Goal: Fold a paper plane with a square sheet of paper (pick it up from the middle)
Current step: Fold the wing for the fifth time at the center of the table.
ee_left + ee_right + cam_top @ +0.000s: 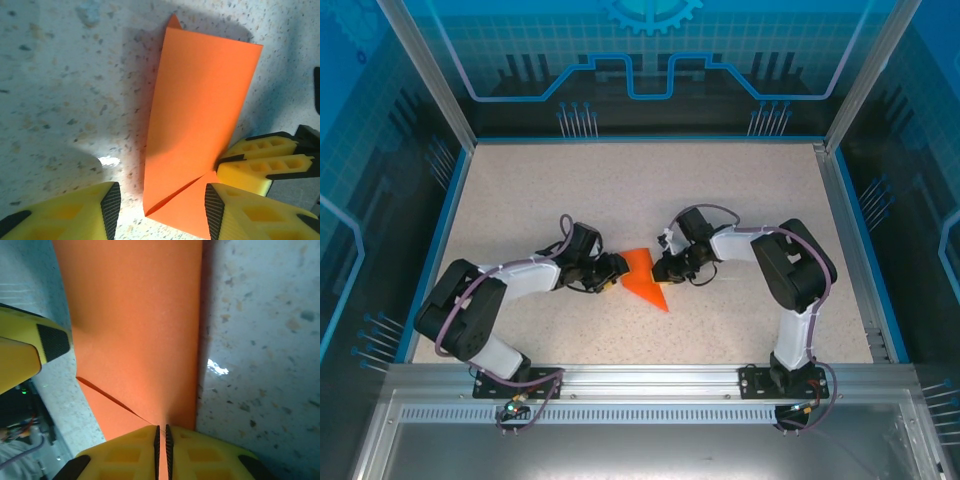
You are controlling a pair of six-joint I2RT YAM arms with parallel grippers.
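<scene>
Mid-fold: the folded orange paper point(642, 276) lies at the centre of the table point(740, 200), its tip toward 5 o'clock. The right gripper point(161, 440), at its 3 o'clock, is pinched closed on one edge. The left gripper point(157, 210), at 9 o'clock, is spread wide over a corner, holding nothing. The next move likely calls for turning the layer over and pressing the crease.

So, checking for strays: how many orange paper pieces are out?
1: the folded orange paper lies between the left pincer and the right pincer, which pinches its edge. Another underneath could be hidden.
</scene>
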